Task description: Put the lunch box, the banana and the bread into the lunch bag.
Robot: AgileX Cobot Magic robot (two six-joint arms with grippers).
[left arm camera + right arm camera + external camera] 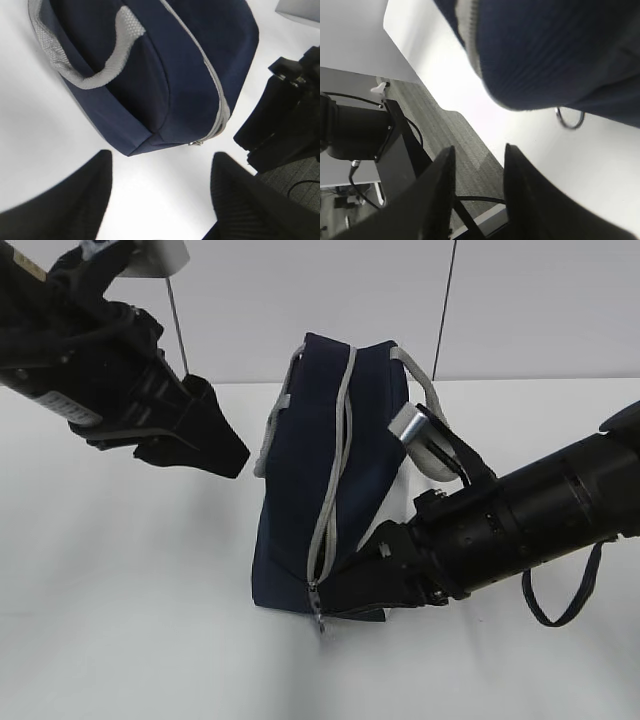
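In the exterior view the lunch bag (325,480) stands on the white bench (120,620), its grey zipper (335,480) open from the top ridge down to the near bottom corner, where the slider and ring pull (318,615) sit. The right pincer (345,595) lies low just beside that corner; the left pincer (215,445) hovers to the left of the bag, apart from it. No lunch box, banana or bread shows in any view.

The left wrist view looks down on the bag's end, grey handle (100,65) draped over its side. The left pincer's fingers (75,200) are spread with only bare bench between them.

In the right wrist view the right pincer's fingers (437,195) stand a little apart and hold nothing; the ring pull (570,118) hangs under the bag's corner, off to the right of the gap.

The step in hand looks like letting go of the ring pull, with the zipper open.
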